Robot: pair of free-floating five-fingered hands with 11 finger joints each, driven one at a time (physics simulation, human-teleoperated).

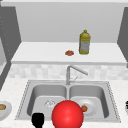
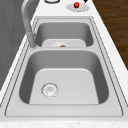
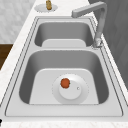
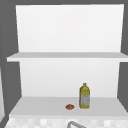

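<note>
We see the left hand (image 1: pixel 38 120) low at the sink's (image 1: pixel 25 95) front edge; we cannot tell its finger state. Just beside it, a red ball (image 1: pixel 67 115). A small orange fruit (image 1: pixel 84 108) sits on the plate (image 1: pixel 93 107) in the right basin.

A white open cabinet (image 4: pixel 67 32) with two shelves hangs on the wall, between grey side panels. Under it runs a band of pale tiles (image 1: pixel 37 71) (small squares). The countertop (image 2: pixel 105 27) is white marble, and the floor (image 2: pixel 115 22) is dark wood.
</note>
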